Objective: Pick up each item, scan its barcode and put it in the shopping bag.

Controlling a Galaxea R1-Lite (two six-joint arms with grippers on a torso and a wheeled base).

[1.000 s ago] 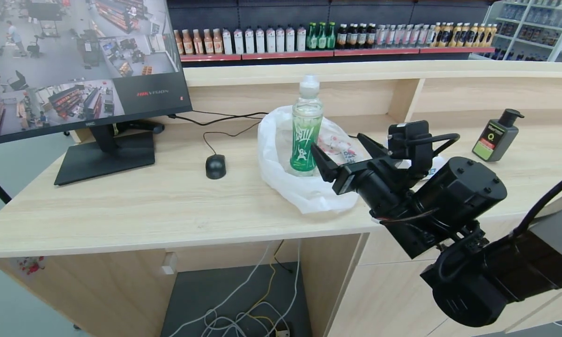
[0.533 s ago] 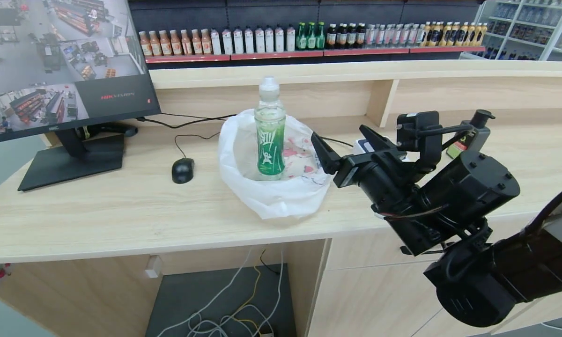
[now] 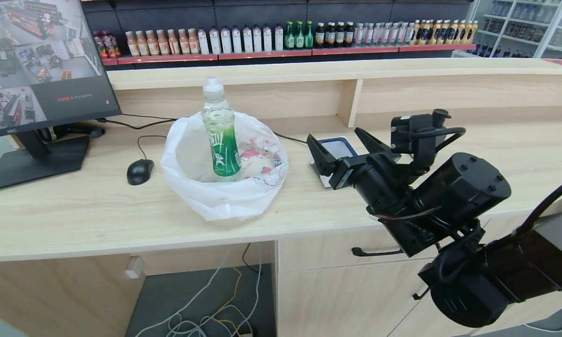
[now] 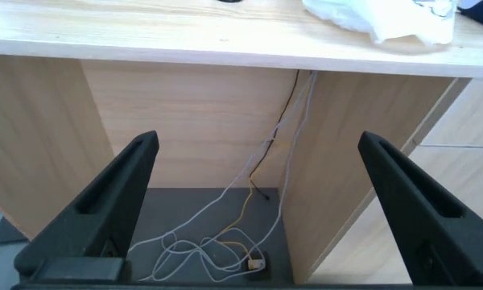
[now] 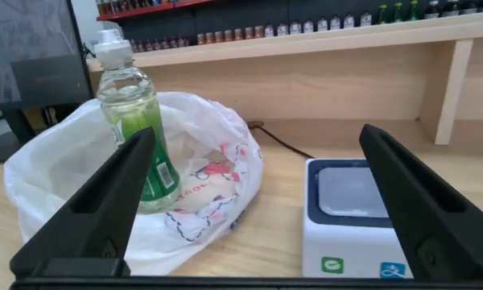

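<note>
Where the right gripper [image 3: 343, 150] is held low over the counter [image 3: 75, 220], its fingers are spread wide and carry nothing. It faces the scanner [image 3: 338, 149], a white box with a dark top panel, which one finger partly hides. The left gripper [image 4: 258, 137] sits below the counter's front edge, fingers likewise spread and empty, facing the open bay where cables [image 4: 217, 246] lie. The green-labelled bottle [image 3: 221, 140] stands upright inside the white shopping bag [image 3: 201, 199]. The bag rests open near the middle of the counter, just beside the scanner, on its left. A mouse [image 3: 139, 171] lies left of the bag, apart from it. A monitor [image 3: 37, 70] stands at the counter's left end.
</note>
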